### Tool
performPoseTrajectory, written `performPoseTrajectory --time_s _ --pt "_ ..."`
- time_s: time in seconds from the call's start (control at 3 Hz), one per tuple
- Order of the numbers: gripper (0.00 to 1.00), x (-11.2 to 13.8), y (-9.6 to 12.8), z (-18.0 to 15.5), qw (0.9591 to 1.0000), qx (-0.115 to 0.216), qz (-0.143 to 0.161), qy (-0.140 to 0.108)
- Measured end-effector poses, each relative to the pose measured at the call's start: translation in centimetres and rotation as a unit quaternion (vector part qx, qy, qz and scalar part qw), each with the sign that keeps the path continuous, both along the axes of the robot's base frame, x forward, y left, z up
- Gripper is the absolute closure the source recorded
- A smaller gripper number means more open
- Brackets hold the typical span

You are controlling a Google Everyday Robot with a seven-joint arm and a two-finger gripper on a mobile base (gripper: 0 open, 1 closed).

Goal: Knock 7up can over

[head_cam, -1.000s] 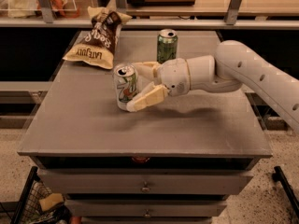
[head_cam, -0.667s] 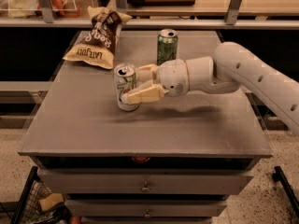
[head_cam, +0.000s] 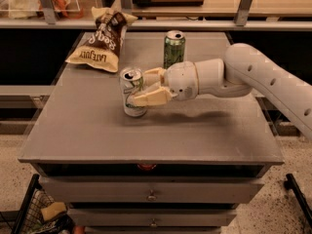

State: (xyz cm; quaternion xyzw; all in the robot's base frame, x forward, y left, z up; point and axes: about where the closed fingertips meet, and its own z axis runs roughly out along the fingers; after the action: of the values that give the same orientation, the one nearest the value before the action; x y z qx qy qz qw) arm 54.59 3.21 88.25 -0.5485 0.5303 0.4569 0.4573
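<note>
The 7up can point(head_cam: 132, 92) is white and silver with a green logo and a silver top. It stands near the middle of the grey table point(head_cam: 146, 140), leaning slightly. My gripper point(head_cam: 142, 87) reaches in from the right. Its cream fingers point(head_cam: 148, 98) lie around the can's right side, one in front and one behind, and touch it. The white arm point(head_cam: 253, 77) extends away to the right.
A darker all-green can point(head_cam: 173, 48) stands upright behind the gripper. A brown and yellow chip bag point(head_cam: 102, 42) lies at the table's back left. Drawers point(head_cam: 151, 195) sit under the tabletop. A shelf rail point(head_cam: 146, 23) runs behind the table.
The gripper has stayed at the 7up can and its front finger has closed in against it. The can now leans a little.
</note>
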Motion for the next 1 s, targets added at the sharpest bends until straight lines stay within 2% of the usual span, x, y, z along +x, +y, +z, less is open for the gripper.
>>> performPoseTrajectory --time_s 0.33,0.67,1.0 --pt "1.00 1.2 -1.4 0.9 0.9986 -0.034 -0.012 -0.038" --pt "1.00 2.5 -2.9 3.1 0.9895 -0.090 -0.004 -0.113" --pt "1.00 2.9 -3.2 4.9 0.9668 -0.153 0.041 -0.200"
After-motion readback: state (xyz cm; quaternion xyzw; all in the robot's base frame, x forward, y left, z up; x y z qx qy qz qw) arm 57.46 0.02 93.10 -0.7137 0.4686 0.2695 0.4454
